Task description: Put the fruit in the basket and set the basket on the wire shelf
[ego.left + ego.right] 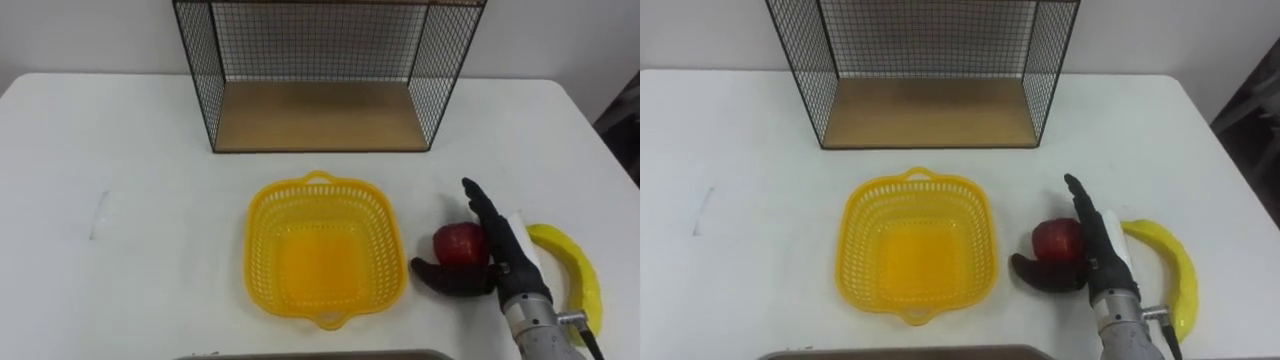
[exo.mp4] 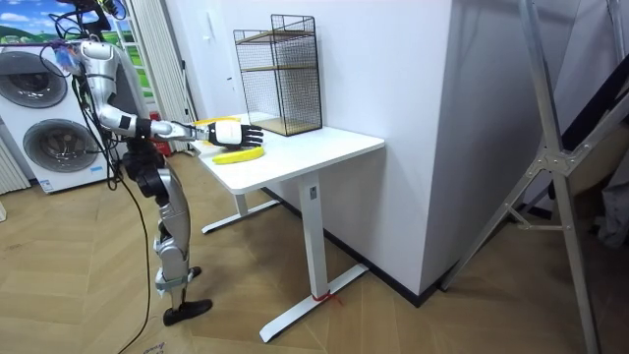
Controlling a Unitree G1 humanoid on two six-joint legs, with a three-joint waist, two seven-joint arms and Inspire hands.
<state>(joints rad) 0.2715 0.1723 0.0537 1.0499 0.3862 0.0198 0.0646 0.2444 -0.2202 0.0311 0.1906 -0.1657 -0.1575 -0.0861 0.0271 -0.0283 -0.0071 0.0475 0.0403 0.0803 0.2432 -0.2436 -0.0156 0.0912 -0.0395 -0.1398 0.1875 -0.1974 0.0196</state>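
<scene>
Grey edge (image 1: 310, 354) along the near border, cannot tell what it is. Just beyond it at near right, the right hand (image 1: 505, 255) lies on the white table (image 1: 120, 150). Its fingers are straight and run along the right side of the red apple (image 1: 460, 243), and the thumb is spread across the apple's near side. The hand cups the fruit, touching or nearly so, and has not closed on it. The apple sits on the table just right of the basket (image 1: 258, 250), not in it. The banana (image 1: 575, 265) lies right of the hand, curved, also on the table.

Handling, as a judgement:
- Apple: firm, round, smooth, fairly light. It may roll away from a one-sided push, so it is best wrapped round its widest part, thumb opposite the fingers.
- Banana: softer and bruises easily. Take it across the middle with a light squeeze.
- Basket: yellow perforated plastic, light, probably a bit flexible. It has small handle loops at the near and far rims, so take it by the rim or a handle.

Containers:
- The basket holds nothing.
- The wire shelf (image 1: 320, 115) stands at the far side of the table. Its open front faces the basket, and the wooden floor of its lower bay is bare.
</scene>
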